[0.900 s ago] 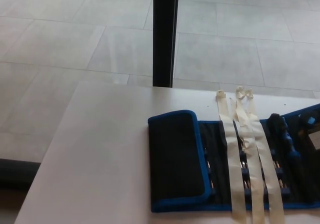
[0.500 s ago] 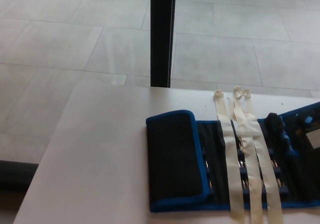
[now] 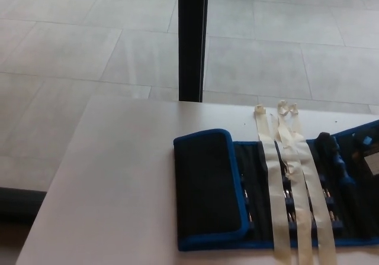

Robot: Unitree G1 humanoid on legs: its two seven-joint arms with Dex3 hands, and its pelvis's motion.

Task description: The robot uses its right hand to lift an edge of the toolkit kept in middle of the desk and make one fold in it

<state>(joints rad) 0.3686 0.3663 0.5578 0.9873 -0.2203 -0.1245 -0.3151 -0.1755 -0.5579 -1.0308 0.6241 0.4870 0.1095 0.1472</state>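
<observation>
A black toolkit (image 3: 278,191) with blue edging lies on the white desk (image 3: 118,182), running off the right edge of the head view. Its left end flap (image 3: 207,188) is folded over onto the tool pockets and lies flat. Several strips of pale tape (image 3: 296,188) cross the kit from the desk's far side to the bottom of the view. A black tool handle (image 3: 327,149) and small bits show in the open pockets. Neither of my hands appears.
A black vertical post (image 3: 192,40) stands behind the desk's far edge. Grey tiled floor (image 3: 71,52) spreads beyond and to the left. The desk's left edge runs diagonally from upper left to bottom left.
The whole picture has shifted slightly, so the camera moved a little. The toolkit and its folded flap lie as before.
</observation>
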